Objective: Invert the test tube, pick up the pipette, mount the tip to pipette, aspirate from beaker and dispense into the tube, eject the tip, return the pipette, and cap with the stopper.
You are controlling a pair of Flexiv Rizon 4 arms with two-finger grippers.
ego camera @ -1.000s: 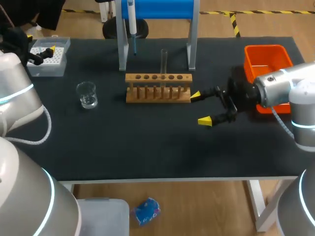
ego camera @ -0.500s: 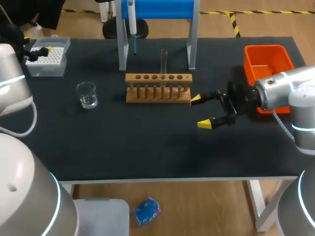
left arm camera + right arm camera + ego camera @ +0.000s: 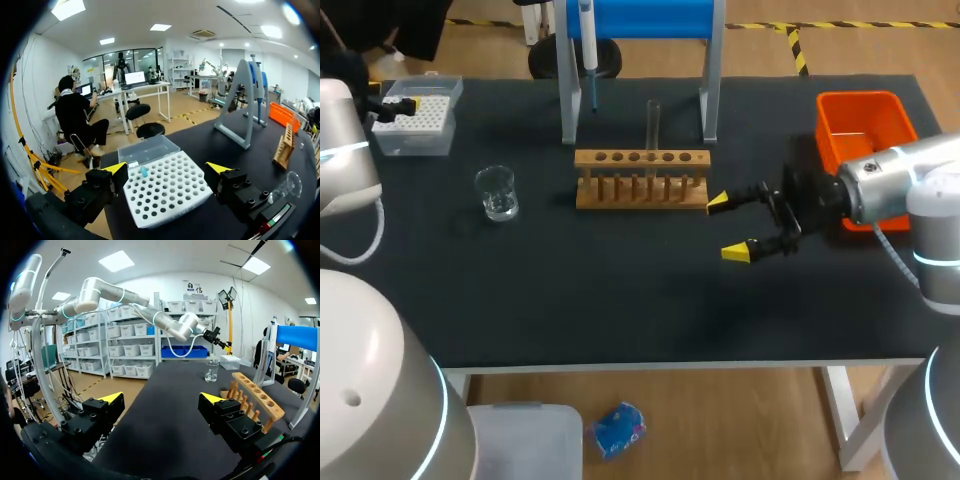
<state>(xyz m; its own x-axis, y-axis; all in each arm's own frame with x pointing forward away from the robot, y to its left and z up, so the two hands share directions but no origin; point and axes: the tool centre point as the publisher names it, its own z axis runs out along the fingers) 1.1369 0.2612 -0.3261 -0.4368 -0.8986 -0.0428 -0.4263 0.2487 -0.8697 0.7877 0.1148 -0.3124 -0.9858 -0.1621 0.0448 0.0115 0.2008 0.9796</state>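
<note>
My right claw (image 3: 727,226) is spread wide just beside the wooden rack (image 3: 640,178), where the clear glass test tube (image 3: 652,122) stands upright. Coming in low, I judge a fingertip could knock the rack and topple the tube. My left claw (image 3: 166,169), also spread, hovers over the white tip box (image 3: 167,200)
</note>
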